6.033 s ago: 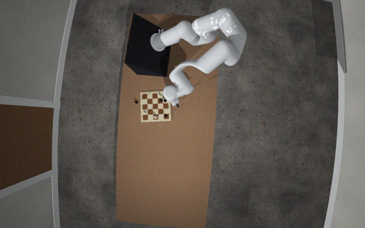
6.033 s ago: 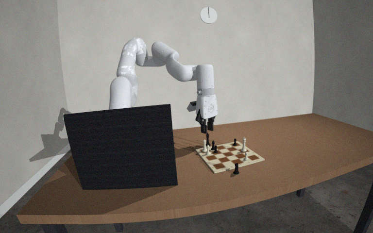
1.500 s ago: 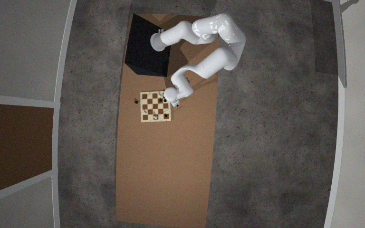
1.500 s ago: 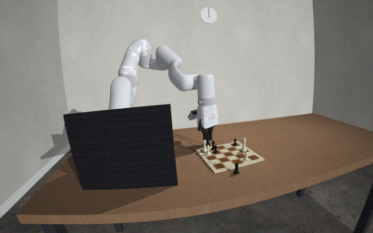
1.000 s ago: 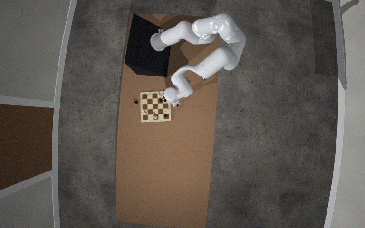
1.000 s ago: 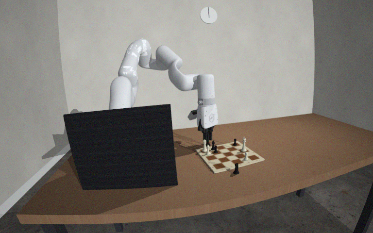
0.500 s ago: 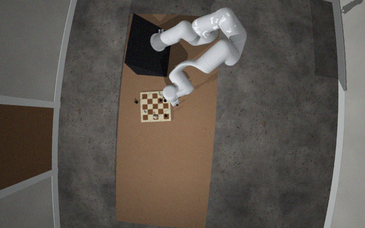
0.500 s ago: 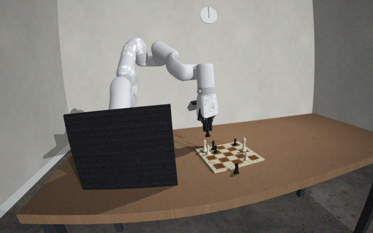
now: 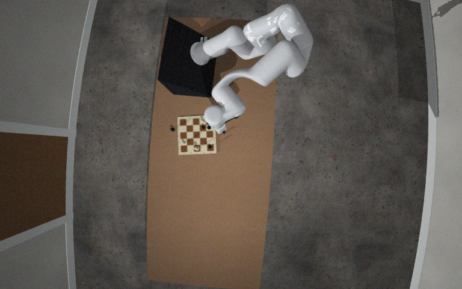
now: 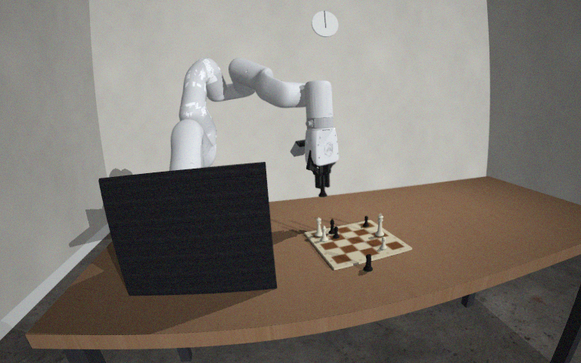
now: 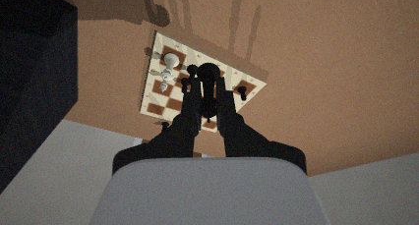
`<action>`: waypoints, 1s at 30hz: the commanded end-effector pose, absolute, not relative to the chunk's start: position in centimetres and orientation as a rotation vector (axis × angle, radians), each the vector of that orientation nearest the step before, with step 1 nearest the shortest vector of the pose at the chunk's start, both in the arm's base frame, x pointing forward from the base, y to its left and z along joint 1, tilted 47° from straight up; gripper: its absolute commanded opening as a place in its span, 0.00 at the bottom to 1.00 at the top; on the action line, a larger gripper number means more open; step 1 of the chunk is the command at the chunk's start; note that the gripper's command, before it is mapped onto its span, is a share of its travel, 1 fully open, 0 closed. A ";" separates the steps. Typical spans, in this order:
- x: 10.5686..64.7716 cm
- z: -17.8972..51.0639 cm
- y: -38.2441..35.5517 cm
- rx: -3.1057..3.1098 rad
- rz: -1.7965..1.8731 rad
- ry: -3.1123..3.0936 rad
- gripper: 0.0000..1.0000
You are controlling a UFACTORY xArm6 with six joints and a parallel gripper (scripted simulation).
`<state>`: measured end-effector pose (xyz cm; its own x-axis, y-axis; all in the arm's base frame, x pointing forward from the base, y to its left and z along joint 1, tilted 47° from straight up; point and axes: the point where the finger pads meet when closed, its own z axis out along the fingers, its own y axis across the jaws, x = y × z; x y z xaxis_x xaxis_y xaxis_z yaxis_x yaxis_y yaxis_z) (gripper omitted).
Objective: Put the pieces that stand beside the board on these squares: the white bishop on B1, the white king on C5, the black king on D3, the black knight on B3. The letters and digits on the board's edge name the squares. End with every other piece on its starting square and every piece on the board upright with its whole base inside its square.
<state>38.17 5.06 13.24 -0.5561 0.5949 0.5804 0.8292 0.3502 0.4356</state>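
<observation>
Overhead, the xArm gripper hangs well above the chessboard, its dark fingers closed narrowly on a black chess piece; its round base shows below the fingertips in the wrist view, but its type cannot be told.

- Chessboard: small, cream and brown squares, lying on the brown table well within the arm's reach.
- On the board: a tall white piece, a second tall white piece at the far corner, two smaller white pieces, and three small black pieces; identities too small to read.
- Beside the board: one black piece standing upright on the table, just off the near edge.
- Black panel: upright on the table, left of the board in the exterior view.
</observation>
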 end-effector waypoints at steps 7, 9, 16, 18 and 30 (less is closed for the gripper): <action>40.6 10.7 1.4 -1.176 -1.051 -2.374 0.00; 41.5 9.2 -0.4 -1.134 -1.063 -2.407 0.00; 42.9 5.7 -4.0 -1.043 -1.088 -2.472 0.00; 43.3 4.1 -5.5 -1.004 -1.100 -2.498 0.00; 43.7 1.6 -7.7 -0.944 -1.118 -2.534 0.00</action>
<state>43.19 -7.11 2.00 -0.7611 0.4829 0.4331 0.6458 0.5010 0.5762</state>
